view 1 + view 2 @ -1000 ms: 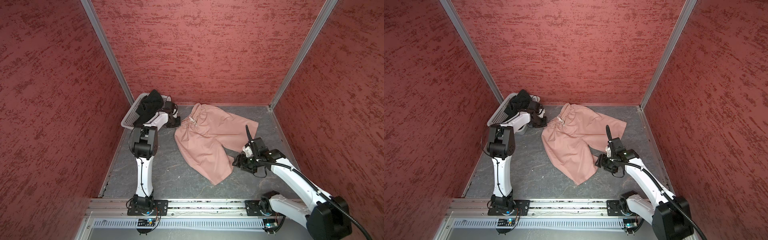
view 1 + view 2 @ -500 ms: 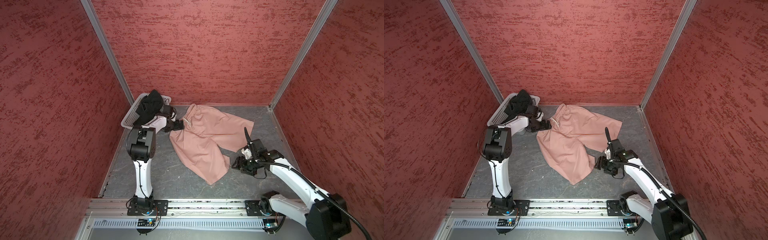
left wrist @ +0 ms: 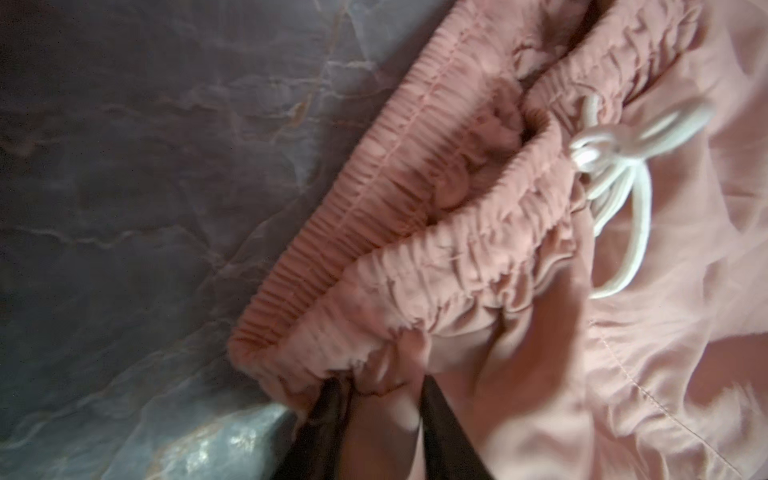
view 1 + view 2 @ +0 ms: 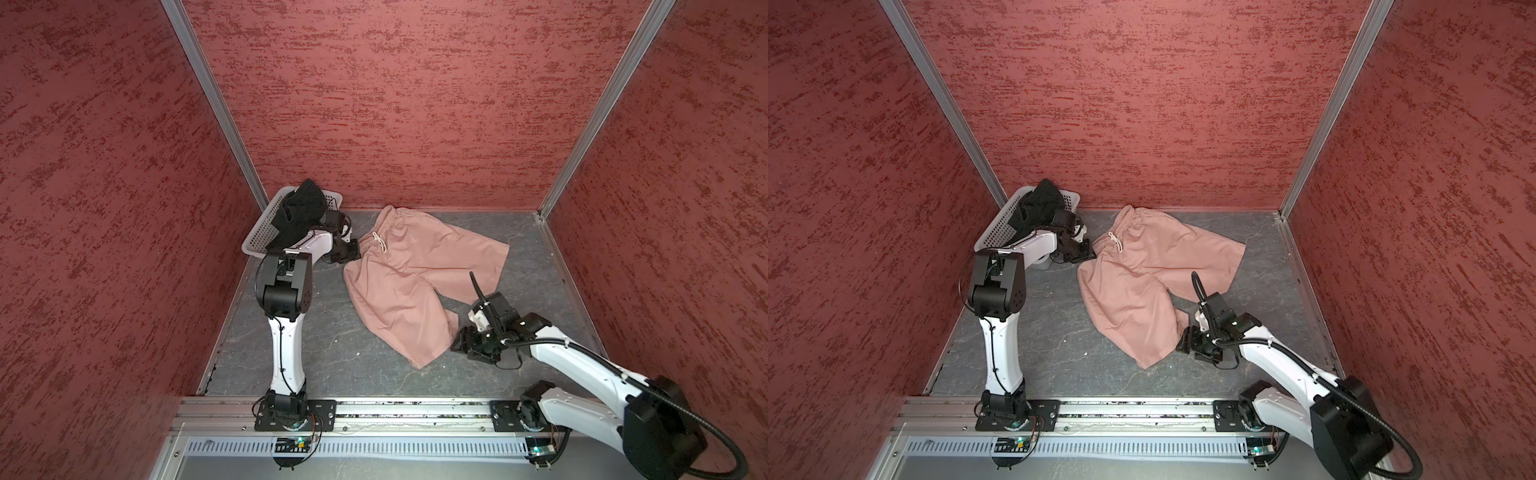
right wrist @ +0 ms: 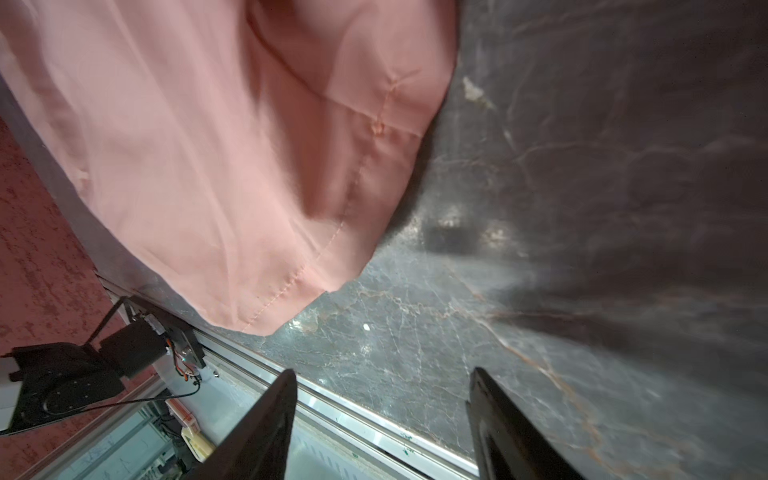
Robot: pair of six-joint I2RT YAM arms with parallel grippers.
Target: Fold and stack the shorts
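Note:
The dusty pink shorts (image 4: 415,266) (image 4: 1150,266) lie spread on the grey floor, waistband and white drawstring (image 3: 615,166) toward the back left. My left gripper (image 4: 353,249) (image 4: 1090,247) (image 3: 386,399) is closing on the pink waistband's corner, cloth bunched between its dark fingers. The black shorts (image 4: 299,208) (image 4: 1038,205) sit heaped in the white basket (image 4: 259,237) (image 4: 994,232). My right gripper (image 4: 457,345) (image 4: 1181,343) (image 5: 384,374) stands open and empty, low over the floor beside the near pink leg (image 5: 232,166).
Red walls close the cell on three sides. The basket stands in the back left corner, behind the left arm. A metal rail (image 4: 415,409) runs along the front edge, carrying both arm bases.
The pink shorts have slid a little to the left. My right gripper has dropped slightly toward the front beside the near leg, still open.

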